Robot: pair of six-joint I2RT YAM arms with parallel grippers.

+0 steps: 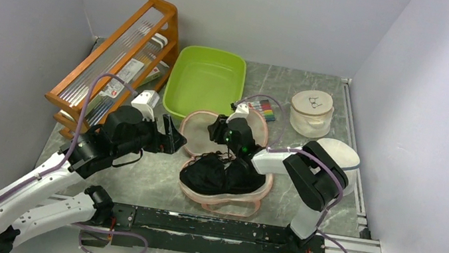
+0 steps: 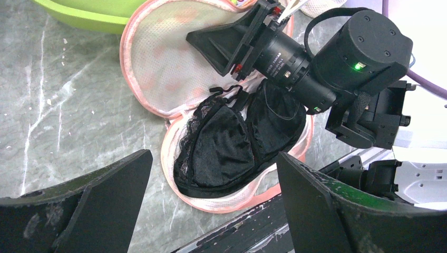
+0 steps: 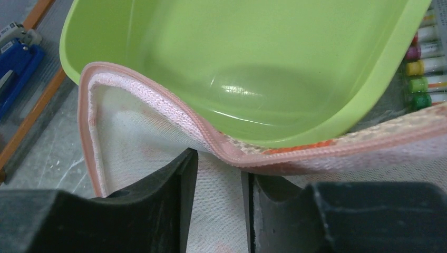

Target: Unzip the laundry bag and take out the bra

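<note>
The right gripper's [image 3: 220,168] two fingers [image 3: 158,200] sit close together with white mesh seen beyond the widening gap between them, not clamped on the pink-edged rim of the laundry bag [image 2: 163,63], which bends up in front of them. The left gripper [image 2: 211,158] holds nothing; its two fingers [image 2: 105,200] are spread wide and hang above the table [image 2: 63,105], just left of the bag. The bag lies unzipped and spread open in two halves. The far half is bare mesh and is the one the right gripper is over. The near half lies flat on the table and cradles the one bra [image 2: 237,142], black and lacy, its two cups side by side and a thin strap curling at the fold between the halves. The bra is inside the bag, touched by neither gripper. Just beyond the bag stands one green tub [image 1: 205,83], its near wall touching the lifted rim in the right wrist view. One row of coloured markers [image 1: 263,109] lies to the right of the tub; their number cannot be told. Farther right are two round white tubs: one with a lid [image 1: 311,109] stands free, the other [image 1: 342,154] is partly hidden behind the right arm. One wooden rack [image 1: 118,57] stands at the far left.
</note>
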